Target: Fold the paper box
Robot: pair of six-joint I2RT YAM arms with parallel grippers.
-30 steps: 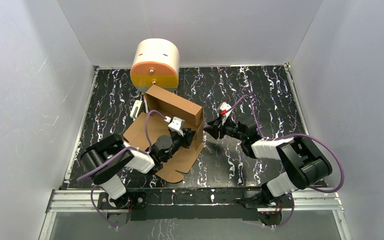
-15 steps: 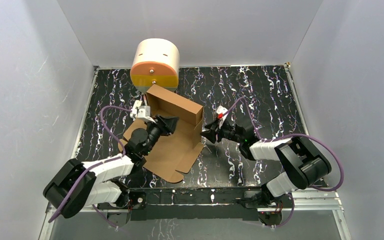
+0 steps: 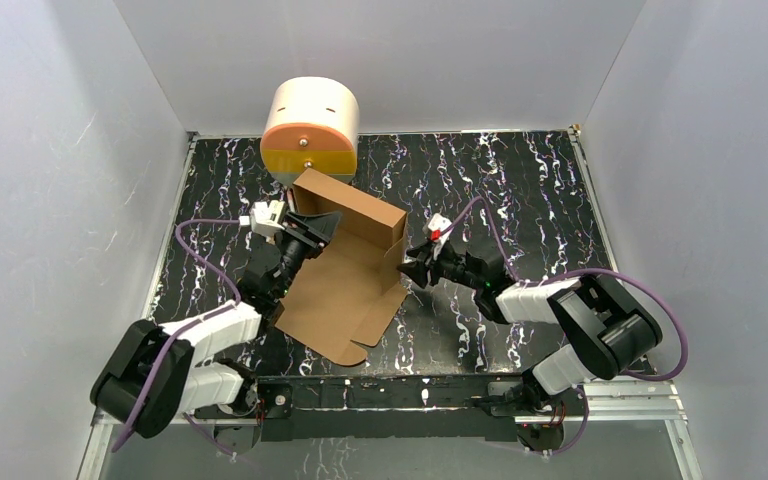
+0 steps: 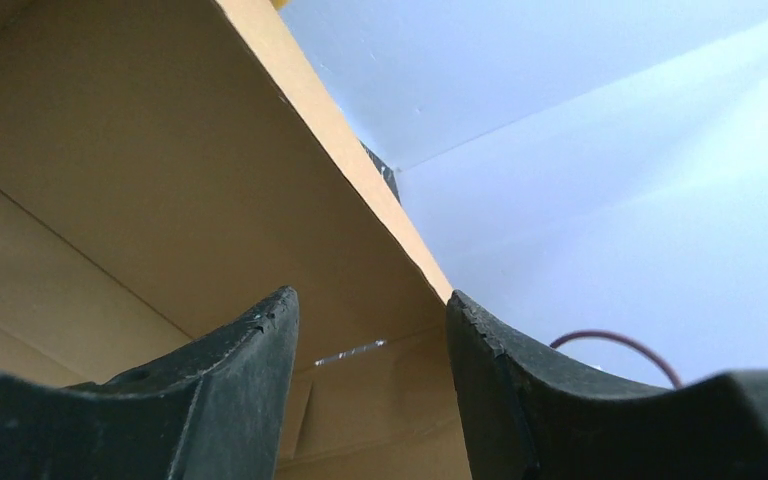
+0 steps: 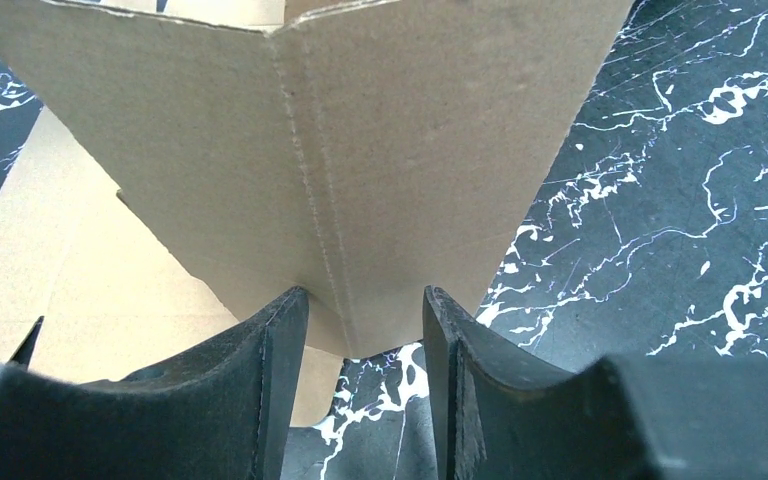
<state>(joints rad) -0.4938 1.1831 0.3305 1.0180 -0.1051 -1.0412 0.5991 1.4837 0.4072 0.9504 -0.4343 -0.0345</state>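
The paper box [image 3: 345, 285] is a brown cardboard sheet lying mid-table, with its back wall [image 3: 358, 212] raised and a right side flap standing. My left gripper [image 3: 320, 226] is open inside the box at the back wall's left end. In the left wrist view its fingers [image 4: 230, 385] point up at the wall's inner face [image 4: 160, 180]. My right gripper [image 3: 410, 268] is open at the box's right flap. In the right wrist view the creased flap's [image 5: 360, 130] lower corner sits between the open fingertips [image 5: 278, 340].
A cream cylinder with an orange and yellow front [image 3: 310, 125] stands right behind the box's back wall. White walls close in the back and both sides. Black marbled tabletop [image 3: 520, 190] lies to the right. A metal rail [image 3: 400, 395] runs along the near edge.
My left arm has swung off the middle of the box to its left side, and its gripper now reaches the back wall's left end. My right gripper has crept left onto the right flap.
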